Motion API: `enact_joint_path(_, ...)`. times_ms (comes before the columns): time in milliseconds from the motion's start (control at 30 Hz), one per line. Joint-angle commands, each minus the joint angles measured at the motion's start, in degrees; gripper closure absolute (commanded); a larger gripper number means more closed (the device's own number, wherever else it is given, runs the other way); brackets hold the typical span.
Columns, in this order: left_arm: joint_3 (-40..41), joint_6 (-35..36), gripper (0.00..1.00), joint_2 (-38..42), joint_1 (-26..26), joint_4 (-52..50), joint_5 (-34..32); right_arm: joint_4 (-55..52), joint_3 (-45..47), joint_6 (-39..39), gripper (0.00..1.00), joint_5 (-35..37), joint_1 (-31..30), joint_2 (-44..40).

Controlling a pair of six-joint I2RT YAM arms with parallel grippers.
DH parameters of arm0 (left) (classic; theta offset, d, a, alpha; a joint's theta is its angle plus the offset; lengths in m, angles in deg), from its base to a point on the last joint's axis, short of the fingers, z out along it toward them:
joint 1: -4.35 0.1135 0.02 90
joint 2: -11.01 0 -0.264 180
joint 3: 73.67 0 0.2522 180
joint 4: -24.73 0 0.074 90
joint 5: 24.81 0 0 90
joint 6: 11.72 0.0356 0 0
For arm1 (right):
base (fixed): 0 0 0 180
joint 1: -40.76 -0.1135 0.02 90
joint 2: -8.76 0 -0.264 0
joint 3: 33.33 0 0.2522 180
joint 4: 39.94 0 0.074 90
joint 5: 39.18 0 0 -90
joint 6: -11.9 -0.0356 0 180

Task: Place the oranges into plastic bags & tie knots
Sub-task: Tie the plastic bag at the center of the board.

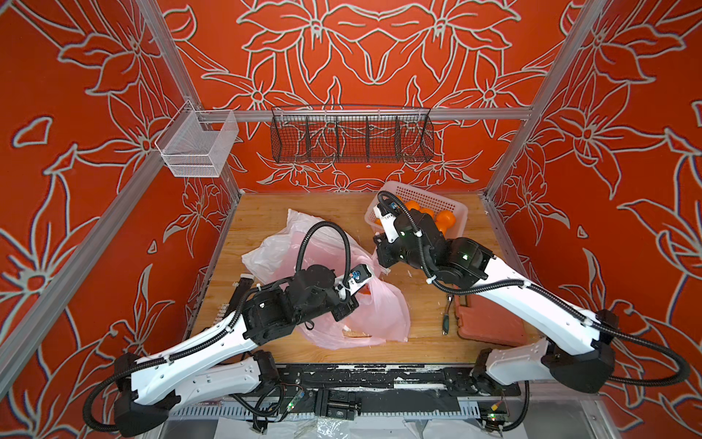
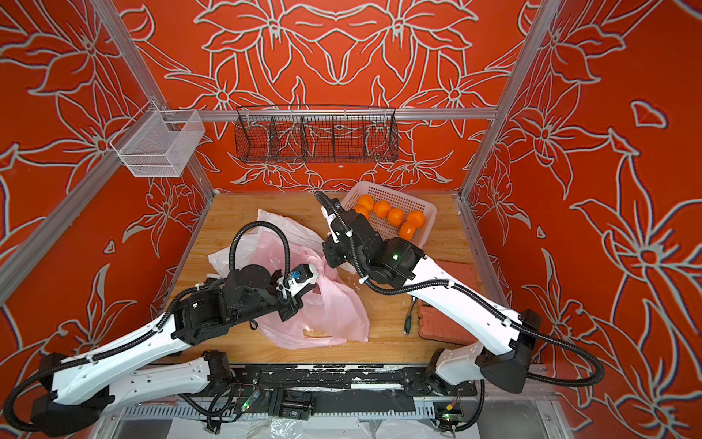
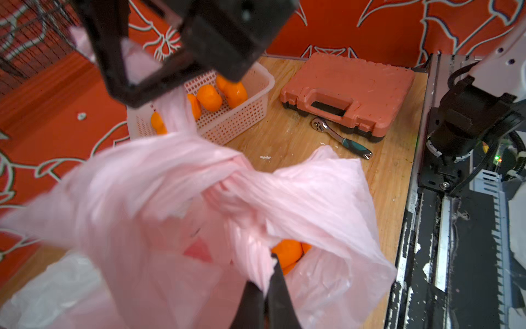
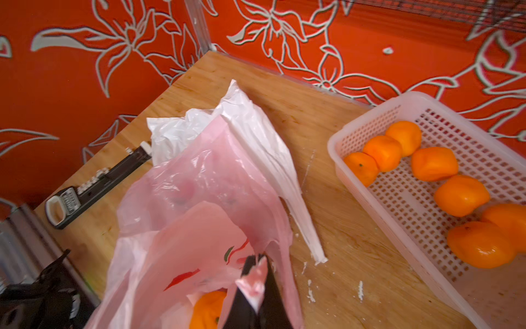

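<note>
Both arms are bent in over the pink bag point(image 1: 364, 308), which slumps in the middle of the wooden table point(image 1: 266, 213) with at least two oranges point(image 3: 286, 250) showing through its mouth. The left gripper point(image 3: 264, 282) has its jaws pressed together on a gathered strand of the bag's handle, low down near the fruit. The right gripper point(image 4: 257, 273) is likewise clamped on a small pinch of pink film, held higher and toward the basket so that its strand is drawn taut. Between the two, the handles cross in a loose twist point(image 3: 225, 193). To me this looks like the tying step, each arm keeping one strap so the two can be pulled apart, and I'd say the knot is not yet cinched. Several more mandarins point(image 2: 395, 216) wait in the white perforated basket point(image 2: 431, 220) at the back of the table, just right of centre. A white bag point(image 4: 185, 131) lies partly under the pink one, presumably for a later load. An orange tool case point(image 3: 347, 85) and a ratchet wrench point(image 3: 341, 138) sit beside the right arm, clear of the work. The film is thin, so a hard pull could tear it or let it slip free.
</note>
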State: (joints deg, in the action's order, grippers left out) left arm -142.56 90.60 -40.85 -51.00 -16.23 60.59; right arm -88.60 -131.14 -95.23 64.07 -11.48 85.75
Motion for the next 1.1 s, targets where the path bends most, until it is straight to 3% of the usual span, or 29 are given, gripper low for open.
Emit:
enact_joint_path(0, -2.52, -7.32, 1.00, 1.03, 3.28, -6.10, -1.02, 3.58, 2.54, 0.12, 1.00, 3.74, 2.96, -3.54)
enact_joint_path(233, -3.75, -10.88, 1.00, 2.47, 7.89, -7.34, -4.83, 4.44, 6.96, 0.80, 1.00, 1.35, 11.62, -8.59)
enact_joint_path(400, -2.85, -12.75, 1.00, 2.76, 11.70, -9.01, -3.11, 1.51, 7.24, 2.52, 1.00, 2.43, 18.52, -8.98)
enact_joint_path(767, 3.08, -17.47, 1.00, 7.58, 22.67, -13.55, 4.92, -2.10, 6.76, -2.75, 1.00, 0.04, 33.46, -3.47)
enact_joint_path(967, 4.51, -18.50, 1.00, 8.14, 26.67, -14.04, 9.28, -3.78, 6.12, -3.03, 1.00, -1.44, 36.85, -1.35)
enact_joint_path(1067, 4.87, -18.02, 1.00, 6.40, 26.70, -10.30, 17.61, -4.38, 4.87, -1.92, 1.00, -7.54, 36.79, -0.52)
